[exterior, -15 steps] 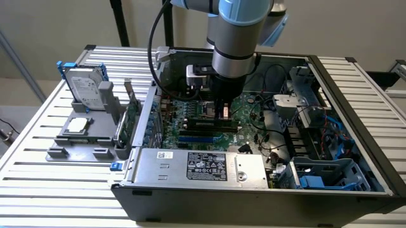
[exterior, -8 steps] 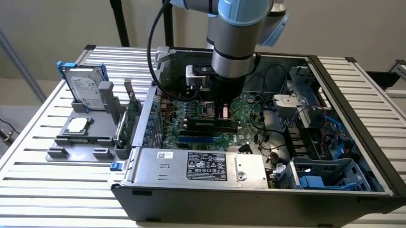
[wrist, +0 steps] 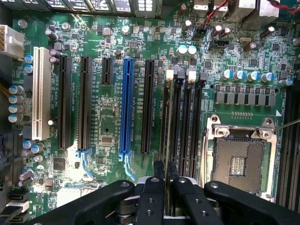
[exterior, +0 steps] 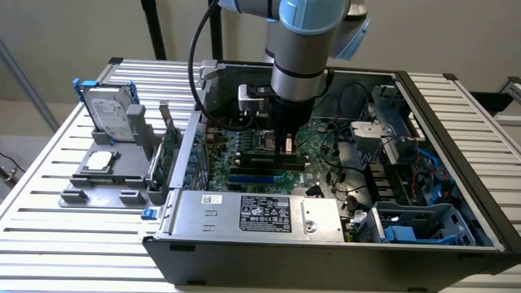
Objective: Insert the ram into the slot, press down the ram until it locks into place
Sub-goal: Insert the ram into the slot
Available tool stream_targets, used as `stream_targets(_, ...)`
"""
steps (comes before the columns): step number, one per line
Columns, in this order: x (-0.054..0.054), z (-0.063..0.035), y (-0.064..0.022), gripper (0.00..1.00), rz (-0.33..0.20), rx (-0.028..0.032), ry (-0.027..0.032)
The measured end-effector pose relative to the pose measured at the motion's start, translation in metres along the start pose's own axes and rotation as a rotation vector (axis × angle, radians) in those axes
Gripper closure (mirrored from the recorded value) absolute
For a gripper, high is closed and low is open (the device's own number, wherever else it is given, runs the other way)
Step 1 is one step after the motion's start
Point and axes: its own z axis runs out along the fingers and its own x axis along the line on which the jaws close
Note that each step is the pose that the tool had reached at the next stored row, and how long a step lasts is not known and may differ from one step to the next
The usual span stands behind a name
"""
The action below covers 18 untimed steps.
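The wrist view showed the gripper (wrist: pixel 165 165) clamped on the ram (wrist: pixel 166 206) (seen edge-on), poised at the slot (wrist: pixel 168 112). The exterior view placed it low inside the case (exterior: pixel 326 256) on the bench (exterior: pixel 49 244).

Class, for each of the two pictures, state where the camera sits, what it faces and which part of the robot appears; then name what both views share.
Exterior view: off the arm, above and beside the open computer case, looking down into it; the arm and gripper stand over the motherboard.
Wrist view: on the wrist, facing straight down at the motherboard, close; the gripper hangs over the black memory slots.
Shared: the motherboard, its blue slot, the memory slots and the gripper.
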Motion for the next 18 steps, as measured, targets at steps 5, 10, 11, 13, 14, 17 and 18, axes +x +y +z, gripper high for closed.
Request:
stream_targets(5, 0.000, 0.0019, 0.0000, 0.86, 0.000, 0.0012, 0.0001)
stream_targets(10, 0.000, 0.0024, -0.0001, 0.78, 0.000, 0.0014, 0.0002)
stream_targets(11, 0.000, 0.0023, -0.0001, 0.78, 0.000, 0.0015, 0.0001)
stream_targets(13, 0.000, -0.0012, 0.0000, 0.78, 0.000, 0.0016, -0.0003)
stream_targets(14, 0.000, -0.0050, 0.0001, 0.78, 0.000, 0.0014, 0.0000)
stream_targets(17, 0.000, -0.0184, 0.0005, 0.78, 0.000, 0.0011, 0.0001)
stream_targets(18, 0.000, -0.0215, 0.0009, 0.78, 0.000, 0.0010, 0.0000)
